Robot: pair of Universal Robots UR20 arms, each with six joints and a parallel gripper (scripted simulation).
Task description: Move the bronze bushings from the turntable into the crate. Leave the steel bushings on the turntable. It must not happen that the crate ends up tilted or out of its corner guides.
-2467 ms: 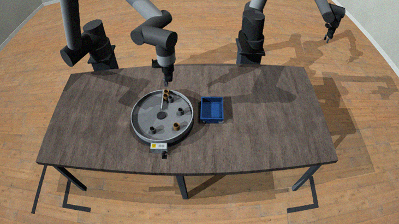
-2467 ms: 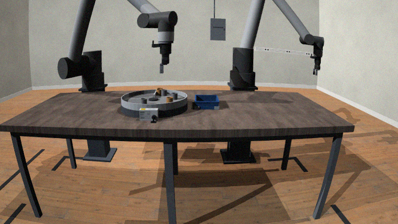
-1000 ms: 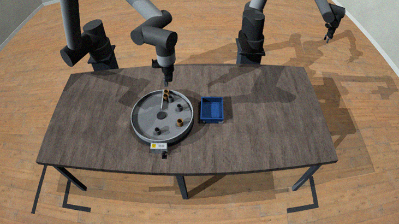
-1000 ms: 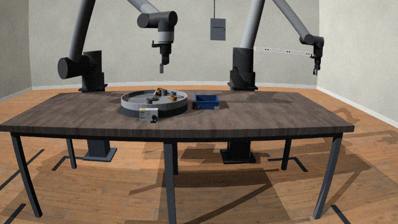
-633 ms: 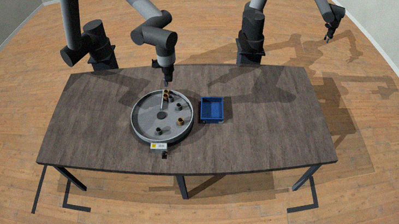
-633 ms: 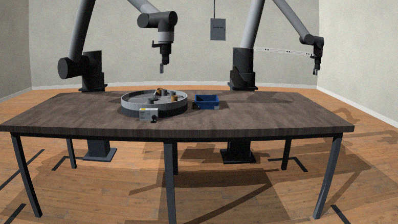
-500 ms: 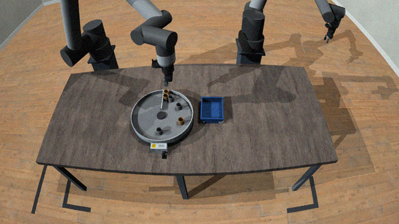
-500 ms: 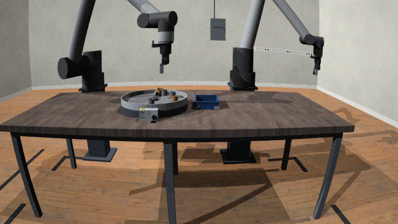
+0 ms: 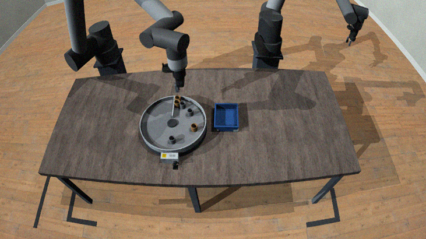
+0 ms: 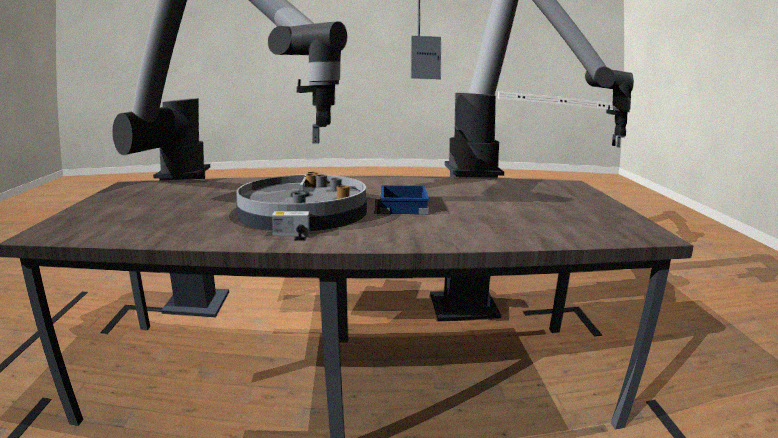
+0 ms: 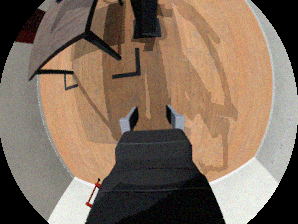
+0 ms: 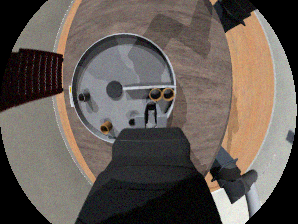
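Right claw (image 9: 177, 88) (image 10: 315, 134) (image 12: 151, 115) hangs fingers-down, well above the turntable (image 9: 157, 116) (image 10: 255, 205) (image 12: 100, 60) rim nearest the arms' long edge of the table (image 9: 270, 146) (image 10: 489, 233) (image 11: 67, 30) (image 12: 200, 75). Fingers a little apart, nothing pinched that we can see. Left claw (image 9: 348, 42) (image 10: 615, 140) (image 11: 152, 117) points down too, fingers spread wide, nothing held, out beyond a short edge, over floor.

Three bronze bushings, all on the turntable, none in the crate (image 9: 225, 128) (image 10: 404, 205). Bronze pair (image 9: 177, 103) (image 10: 310, 178) (image 12: 156, 94): toward the arms' edge, beside the divider bar (image 9: 172, 107) (image 12: 145, 87). Lone bronze bushing (image 9: 194, 126) (image 10: 342, 191) (image 12: 106, 128): crate side, toward the opposite long edge. Steel bushing (image 9: 182, 104) (image 10: 321, 181) just beside the pair; two more steel ones farther round.

Step in hand, we judge: hold still above the rim and wait while the turntable carries the bushings round. Then we'd widen the claw only enough to clear one bushing, set the fingers so neither lands on the bar, the steel neighbour or the other bronze one, descend straight, close, lift clear of the rim. While the plate turns, wait.

Crate looks level; corner guides too small to confirm fully. Release low inside, off its walls, so it can't tip or hop out.
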